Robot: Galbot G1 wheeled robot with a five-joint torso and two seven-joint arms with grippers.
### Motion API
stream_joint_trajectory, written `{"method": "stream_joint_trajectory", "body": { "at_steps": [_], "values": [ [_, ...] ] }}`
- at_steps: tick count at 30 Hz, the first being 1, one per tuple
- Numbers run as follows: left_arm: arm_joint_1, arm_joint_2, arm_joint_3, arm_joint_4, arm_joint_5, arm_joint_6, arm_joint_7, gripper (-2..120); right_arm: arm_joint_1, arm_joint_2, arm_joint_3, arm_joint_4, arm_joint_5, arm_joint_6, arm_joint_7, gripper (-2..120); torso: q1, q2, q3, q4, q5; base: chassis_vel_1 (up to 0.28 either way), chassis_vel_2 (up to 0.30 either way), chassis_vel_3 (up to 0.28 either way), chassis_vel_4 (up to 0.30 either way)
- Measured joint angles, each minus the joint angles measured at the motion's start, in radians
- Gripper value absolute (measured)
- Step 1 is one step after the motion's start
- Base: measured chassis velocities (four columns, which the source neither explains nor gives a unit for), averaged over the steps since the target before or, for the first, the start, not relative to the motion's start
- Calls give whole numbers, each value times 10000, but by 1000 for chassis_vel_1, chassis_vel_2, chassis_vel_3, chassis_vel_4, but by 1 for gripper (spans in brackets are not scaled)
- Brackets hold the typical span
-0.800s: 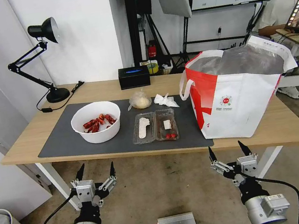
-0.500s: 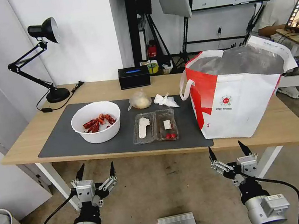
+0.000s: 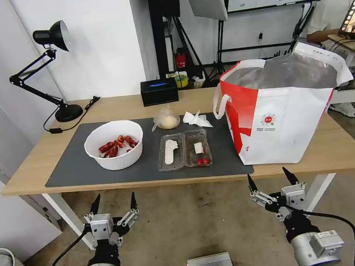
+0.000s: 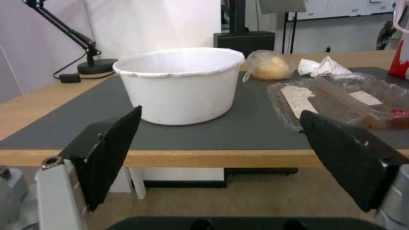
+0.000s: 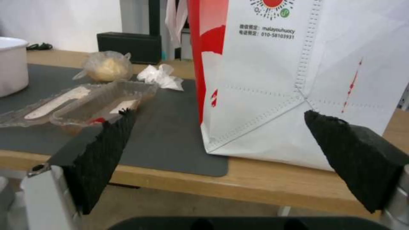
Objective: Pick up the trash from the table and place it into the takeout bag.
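Silver-grey cylindrical wrists carry the left gripper [image 3: 113,203] and right gripper [image 3: 269,178]; jaws are black, pointed, with black cables trailing.

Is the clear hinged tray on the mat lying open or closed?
Open. The clear hinged tray lies spread flat on the dark mat, its two halves side by side, a white piece in one and red bits in the other.

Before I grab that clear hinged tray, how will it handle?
The clear hinged tray looks like thin plastic lying open in two halves, so it will probably flex and fold at the hinge. It seems light. The red bits inside could spill if it tilts.
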Motion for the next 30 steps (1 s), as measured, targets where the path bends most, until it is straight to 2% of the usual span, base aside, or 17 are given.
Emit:
{"method": "stream_joint_trajectory", "body": {
  "at_steps": [4, 7, 9, 12, 13, 16, 17, 20, 21, 23, 25, 28, 30],
  "values": [
    [-1, 0, 0, 0, -5, 3, 1, 100, 25, -55, 10, 0, 52, -44, 0, 100, 0, 0, 0, 0, 0, 0, 0, 0, 0],
    [-100, 72, 22, -5, -253, 201, -81, 100, 280, -575, 165, 122, 581, -541, 47, 100, 0, 0, 0, 1, 0, 0, 0, 0, 0],
    [-119, 84, 25, -9, -297, 237, -101, 100, 296, -602, 174, 131, 611, -568, 52, 100, 0, 0, 0, 1, 0, 0, 0, 0, 0],
    [-730, 515, 180, -221, -1688, 1369, -734, 100, 1080, -2126, 651, 545, 2181, -2053, 239, 100, 1, 0, 0, 1, 1, 0, 0, 0, 0],
    [-730, 515, 180, -221, -1688, 1369, -734, 100, 1080, -2126, 651, 545, 2181, -2053, 239, 100, 1, 0, 0, 1, 1, 0, 0, 0, 0],
    [-1211, 847, 301, -376, -2776, 2262, -1231, 100, 1650, -3228, 994, 843, 3313, -3134, 378, 100, 1, 0, 0, 0, 1, 0, 0, 0, 0],
    [-1211, 847, 301, -376, -2776, 2262, -1231, 100, 1650, -3228, 994, 843, 3313, -3134, 378, 100, 1, 0, 0, 0, 1, 0, 0, 0, 0],
    [-1684, 1182, 419, -537, -3855, 3144, -1718, 100, 2213, -4334, 1337, 1137, 4446, -4202, 513, 100, 1, -1, 1, 1, 2, 0, 0, 0, 0],
    [-1684, 1182, 419, -537, -3855, 3144, -1718, 100, 2213, -4334, 1337, 1137, 4446, -4202, 513, 100, 1, -1, 1, 1, 2, 0, 0, 0, 0],
    [-1988, 1394, 495, -634, -4554, 3715, -2030, 100, 2421, -4725, 1461, 1249, 4849, -4582, 563, 100, 2, -1, 1, 3, -2, 0, 0, 0, 0],
    [-2127, 1495, 527, -679, -4870, 3972, -2182, 100, 2438, -4772, 1472, 1256, 4904, -4638, 570, 100, 2, 0, 1, 1, 1, 0, 0, 0, 0],
    [-2603, 1828, 649, -835, -5953, 4858, -2658, 100, 2451, -4793, 1482, 1266, 4928, -4657, 574, 100, 1, -1, 1, -1, 1, 0, 0, 0, 0],
    [-2700, 1897, 677, -869, -6170, 5040, -2750, 100, 2461, -4814, 1488, 1277, 4963, -4657, 574, 100, 2, -1, 1, -3, 2, 0, 0, 0, 0]
  ]
}}
